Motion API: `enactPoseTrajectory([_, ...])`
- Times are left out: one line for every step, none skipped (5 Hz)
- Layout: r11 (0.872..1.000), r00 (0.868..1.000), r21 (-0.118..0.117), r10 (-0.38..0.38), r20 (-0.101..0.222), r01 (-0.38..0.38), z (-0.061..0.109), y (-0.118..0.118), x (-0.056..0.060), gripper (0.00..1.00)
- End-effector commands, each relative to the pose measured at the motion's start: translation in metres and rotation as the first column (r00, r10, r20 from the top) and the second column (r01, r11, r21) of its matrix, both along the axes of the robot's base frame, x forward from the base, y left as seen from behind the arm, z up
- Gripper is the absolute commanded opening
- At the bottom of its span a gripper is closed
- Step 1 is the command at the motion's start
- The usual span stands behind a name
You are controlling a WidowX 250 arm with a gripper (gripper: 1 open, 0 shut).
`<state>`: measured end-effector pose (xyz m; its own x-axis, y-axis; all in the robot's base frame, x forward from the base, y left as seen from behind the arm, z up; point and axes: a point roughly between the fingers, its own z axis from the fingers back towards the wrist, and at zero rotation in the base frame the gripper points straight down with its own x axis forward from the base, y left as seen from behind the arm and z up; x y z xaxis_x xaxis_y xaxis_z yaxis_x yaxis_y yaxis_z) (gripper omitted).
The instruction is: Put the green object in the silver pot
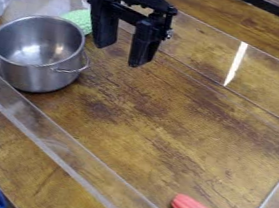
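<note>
Beside the steel pot [36, 53], the green lump [80, 20] looks soft and light; pinch its middle gently. Gripper [126, 25] fingers hang spread.

I see a silvery pot [35, 53], a light-green object [78, 19], a black gripper [123, 50], brown wood-grained table [165, 131].

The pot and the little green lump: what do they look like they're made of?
The pot looks like polished steel: silvery, with bright reflections. The green lump, partly behind the gripper, seems matte and soft, perhaps fabric or plastic; I can't tell which.
</note>
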<state>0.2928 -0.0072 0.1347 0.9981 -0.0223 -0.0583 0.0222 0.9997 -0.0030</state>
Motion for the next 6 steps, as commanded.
enactPoseTrajectory([1.000,1.000,-0.001,-0.009,-0.030,0.009,-0.011,-0.009,-0.003,1.00])
enactPoseTrajectory([1.000,0.998,-0.003,-0.019,-0.060,0.019,-0.022,-0.018,-0.006,1.00])
enactPoseTrajectory([0.997,0.994,-0.002,-0.071,-0.089,0.071,-0.026,-0.019,-0.006,1.00])
enactPoseTrajectory([0.992,0.988,0.004,-0.124,-0.094,0.125,-0.024,-0.019,-0.001,1.00])
enactPoseTrajectory([0.987,0.982,0.011,-0.161,-0.099,0.163,-0.031,-0.013,0.008,1.00])
enactPoseTrajectory([0.980,0.975,0.016,-0.197,-0.103,0.200,-0.038,-0.009,0.017,1.00])
